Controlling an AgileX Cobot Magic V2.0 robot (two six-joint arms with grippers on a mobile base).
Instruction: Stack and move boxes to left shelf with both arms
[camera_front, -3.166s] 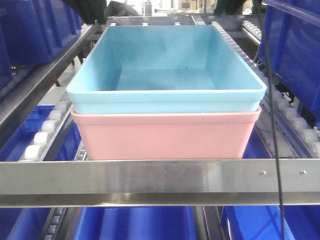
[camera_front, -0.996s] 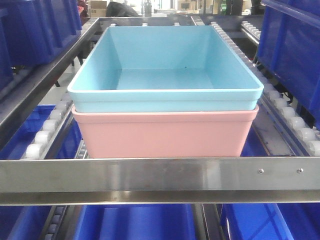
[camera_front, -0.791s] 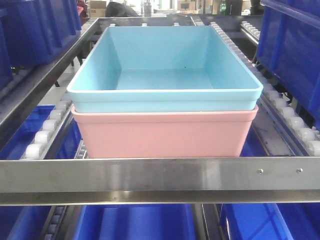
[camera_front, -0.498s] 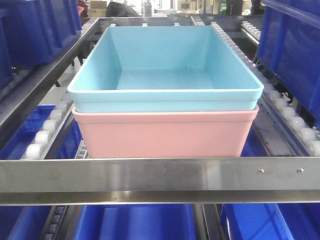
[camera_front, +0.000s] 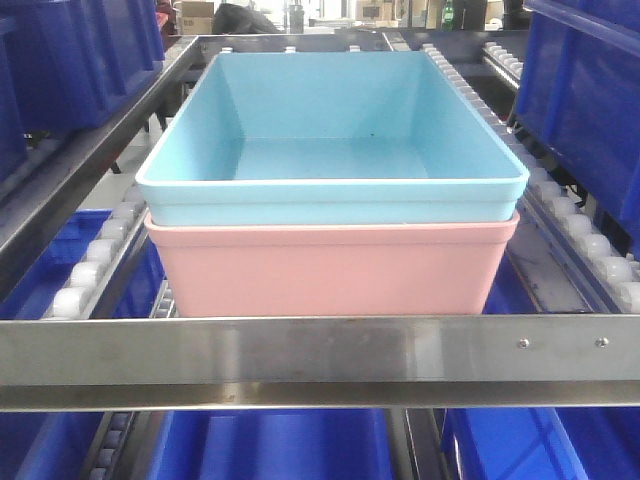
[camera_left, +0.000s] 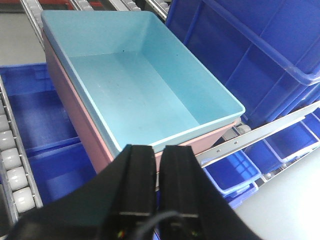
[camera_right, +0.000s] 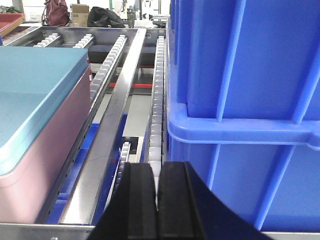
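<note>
From the front camera I see the light blue tub (camera_front: 330, 140) nested inside the pink tub (camera_front: 330, 268), and the two rims are almost aligned, the blue one sitting a little higher. The stack stands on the left shelf (camera_front: 320, 360), just behind its flat steel front bar, between the two rails of white rollers (camera_front: 95, 262). Both tubs are upright and I see nothing inside the blue one. Dark blue bins (camera_front: 590, 100) stand on the neighbour lanes at both sides and on the level below. In my left wrist view the left gripper (camera_left: 157, 165) is in front of the stack without touching it; its two black fingers are pressed together, only a thin slit between them, and they hold nothing. In my right wrist view the right gripper (camera_right: 157, 172) is also closed on nothing, and it is in front of the shelf, pointing between the stack on its left and a big dark blue bin on its right
</note>
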